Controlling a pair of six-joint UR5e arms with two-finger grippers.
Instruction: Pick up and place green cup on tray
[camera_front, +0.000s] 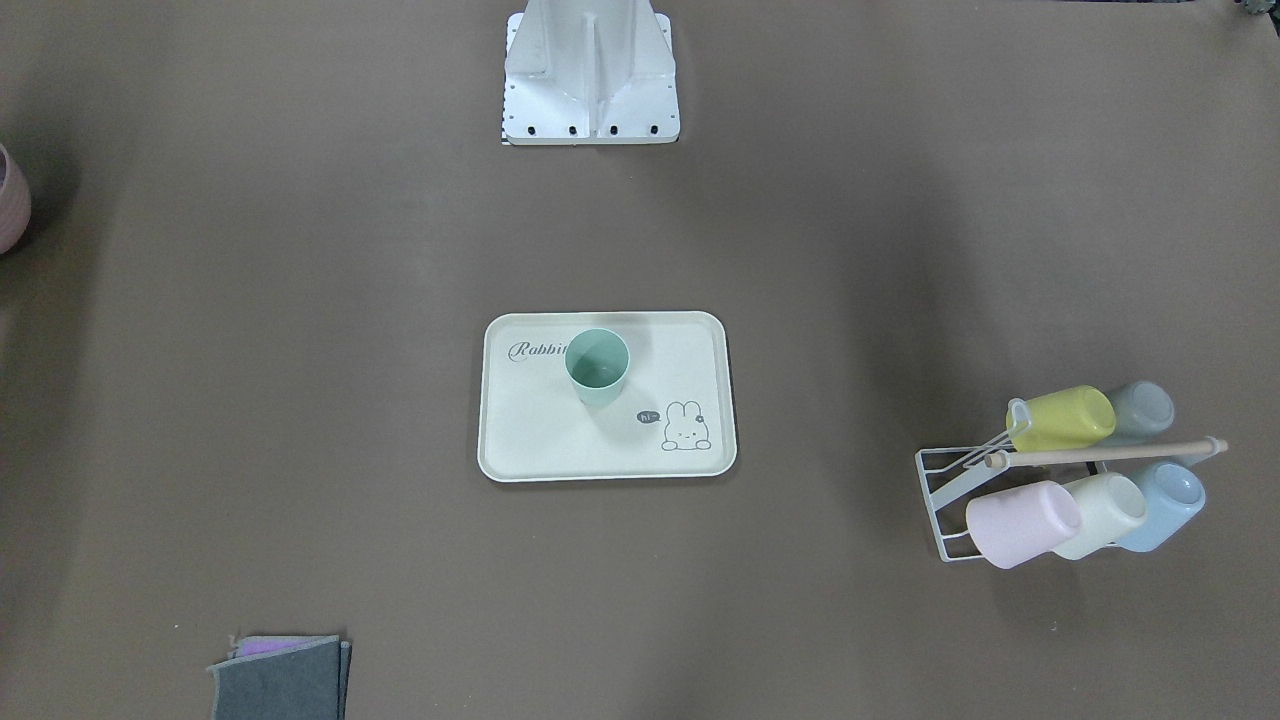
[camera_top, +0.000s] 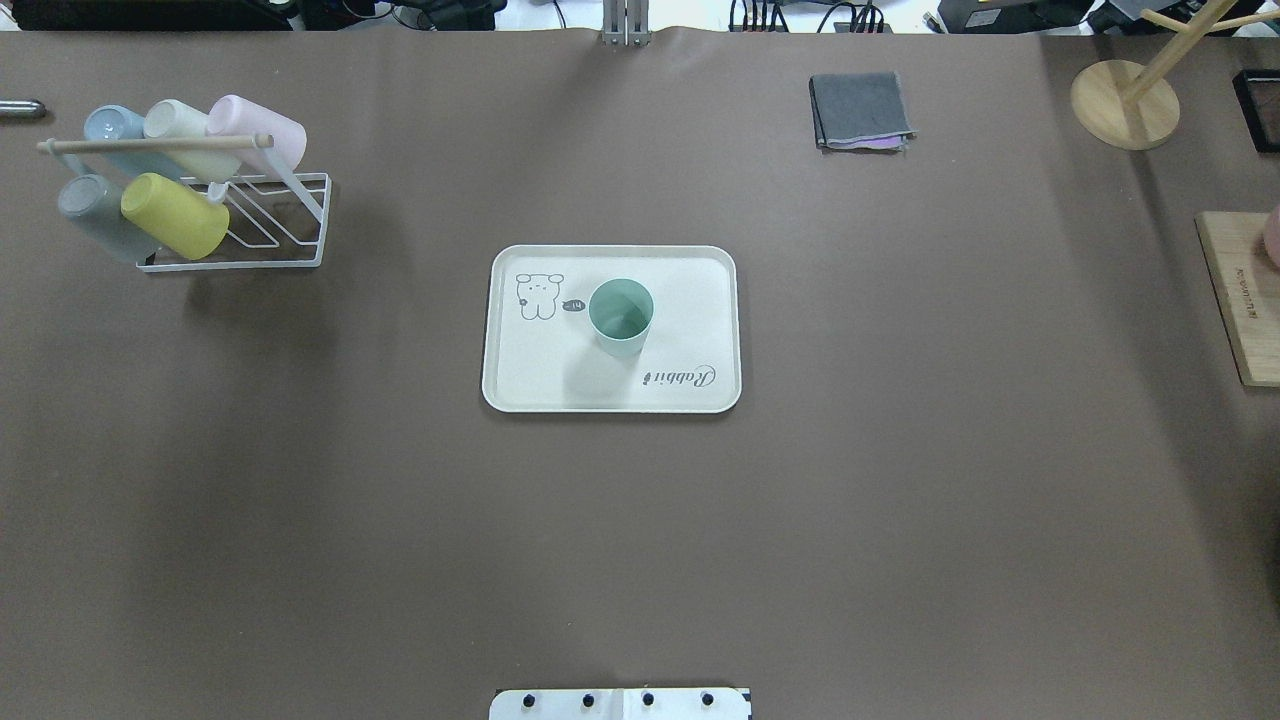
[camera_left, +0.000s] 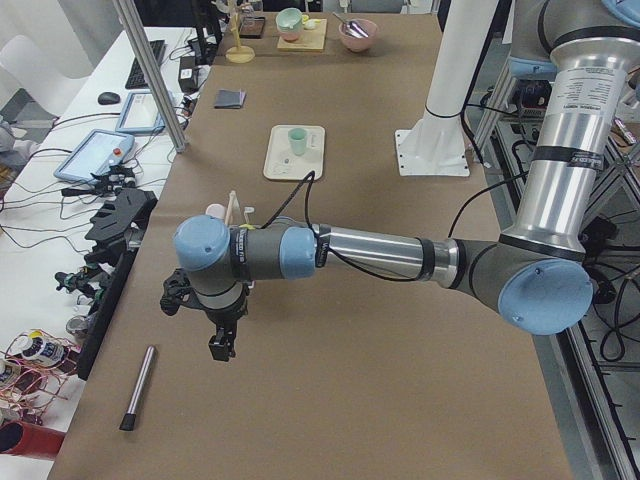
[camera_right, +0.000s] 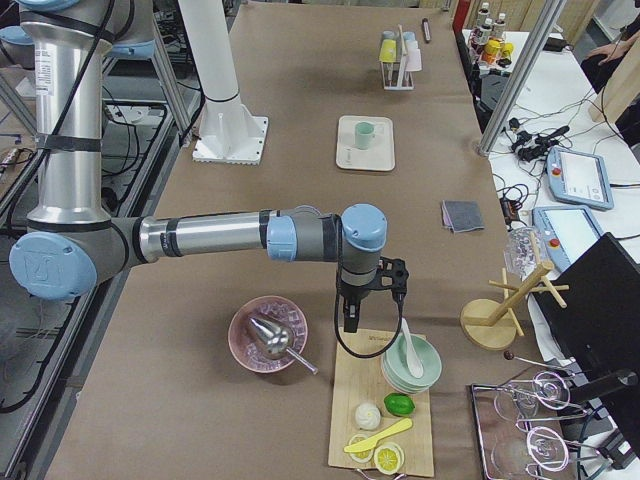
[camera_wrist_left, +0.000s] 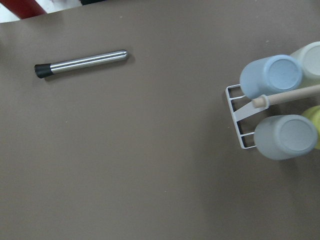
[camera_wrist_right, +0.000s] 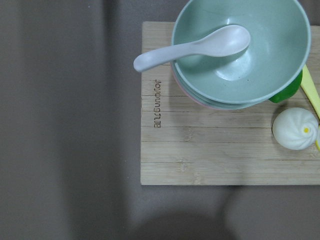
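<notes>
Judging the task done, I see the cup, a plain matte teal tumbler, standing upright inside the tray, with the left gripper and right gripper well apart from it, both wide open.

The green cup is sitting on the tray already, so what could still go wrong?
The green cup stands upright and empty on the tray, so a bump could tip it. The right hand hangs near the stacked bowls and spoon; a careless move might hit them. The left hand hangs near the cup rack, likewise.
</notes>
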